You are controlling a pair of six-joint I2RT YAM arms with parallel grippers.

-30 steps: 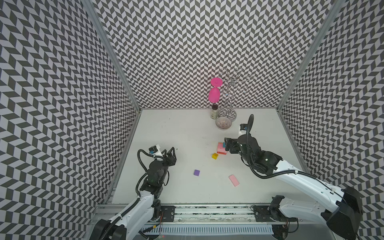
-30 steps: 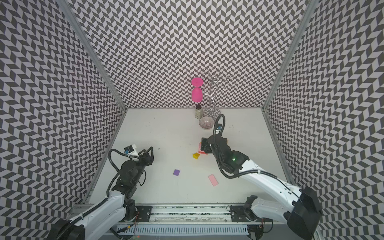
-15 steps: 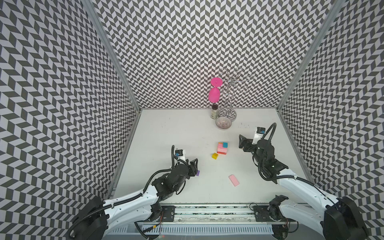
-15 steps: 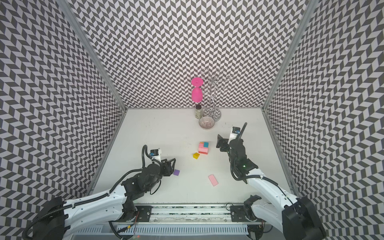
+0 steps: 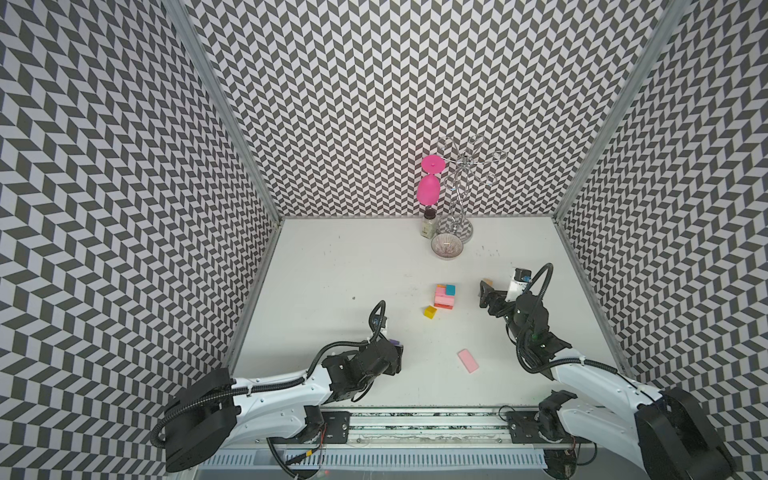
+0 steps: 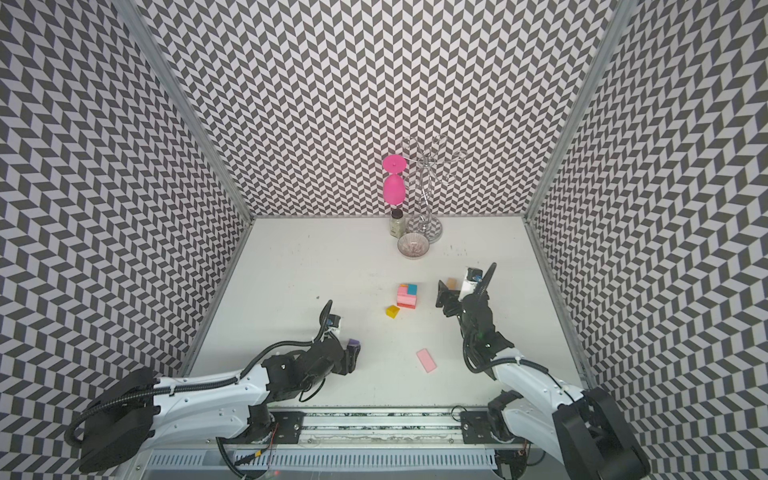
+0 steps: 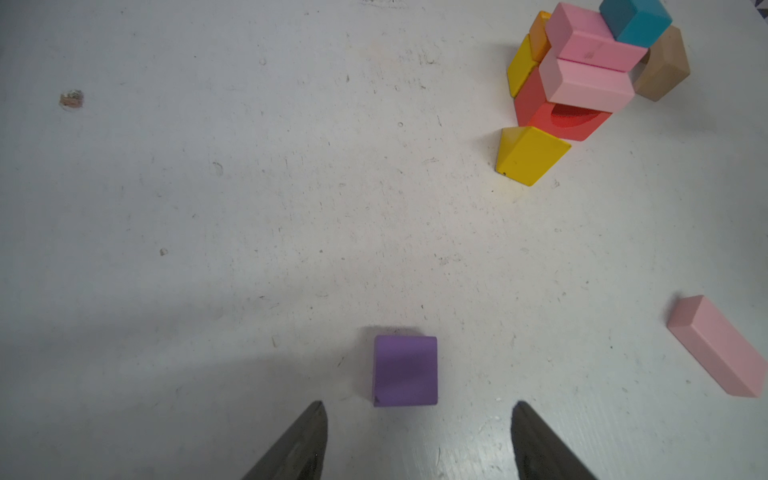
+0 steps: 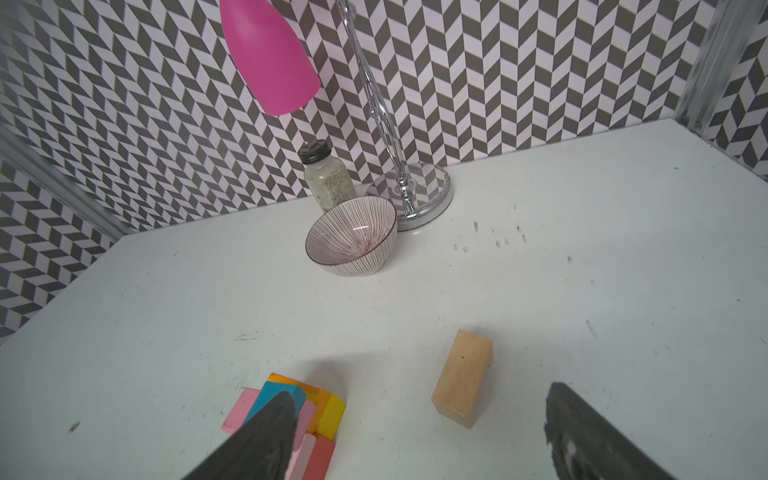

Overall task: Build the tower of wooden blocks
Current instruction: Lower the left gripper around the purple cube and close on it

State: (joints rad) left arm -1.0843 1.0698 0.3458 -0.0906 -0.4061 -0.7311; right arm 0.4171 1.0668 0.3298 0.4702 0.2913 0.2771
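Note:
The wood block tower (image 5: 444, 296) (image 6: 407, 296) stands mid-table: pink slabs on a red arch, with teal, orange and yellow pieces. Loose around it lie a yellow wedge (image 5: 430, 311) (image 7: 528, 156), a pink slab (image 5: 468, 360) (image 7: 719, 345), a purple cube (image 7: 405, 370) (image 6: 353, 343) and a plain wood block (image 8: 461, 378) (image 5: 488, 282). My left gripper (image 7: 417, 404) (image 5: 398, 357) is open, its tips just short of the purple cube. My right gripper (image 8: 422, 390) (image 5: 484, 294) is open and empty to the right of the tower (image 8: 328, 411), with the plain wood block ahead between its fingers.
At the back stand a ribbed bowl (image 5: 447, 247) (image 8: 351, 237), a spice jar (image 5: 429, 223) and a chrome rack (image 5: 459, 195) with a pink goblet (image 5: 429, 189) hanging upside down. Patterned walls close in the left, right and back sides.
My left arm has swung from the front left up to the purple cube and its jaws have widened. My right arm has drawn back from the tower to its right side.

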